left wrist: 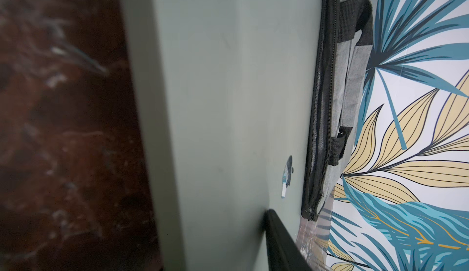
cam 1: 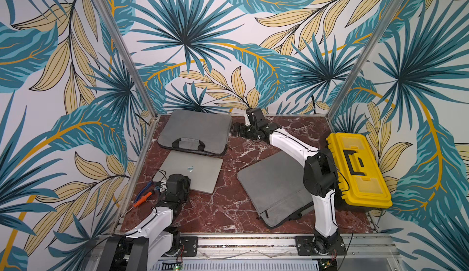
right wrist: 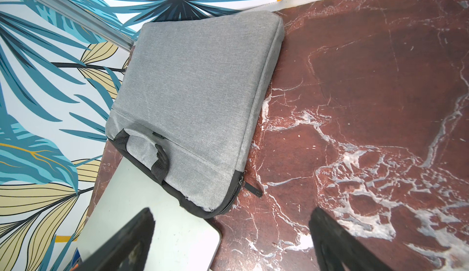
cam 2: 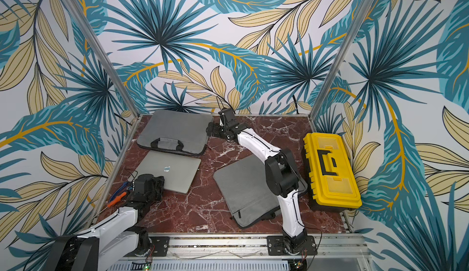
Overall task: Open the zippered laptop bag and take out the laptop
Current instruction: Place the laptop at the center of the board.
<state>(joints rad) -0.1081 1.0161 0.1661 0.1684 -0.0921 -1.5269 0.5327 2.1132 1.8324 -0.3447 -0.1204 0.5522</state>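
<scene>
Laptop point(cam 1: 195, 173) lies alongside the laptop bag point(cam 1: 195, 127); left gripper point(cam 1: 186, 184) nearer (1 finger point(left wrist: 279, 241) on lid, grip unclear); right gripper point(cam 1: 235, 129) gapes.

Laptop point(cam 1: 195, 174) just before laptop bag point(cam 1: 195, 127), second bag point(cam 1: 274, 188) right, toolbox point(cam 1: 357, 168) far right, perhaps against wall point(cam 1: 421, 155)

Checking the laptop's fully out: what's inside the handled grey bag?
Interior hidden; the bag lies flat. The laptop lies on the table, its far edge meeting the bag's zippered side.
</scene>
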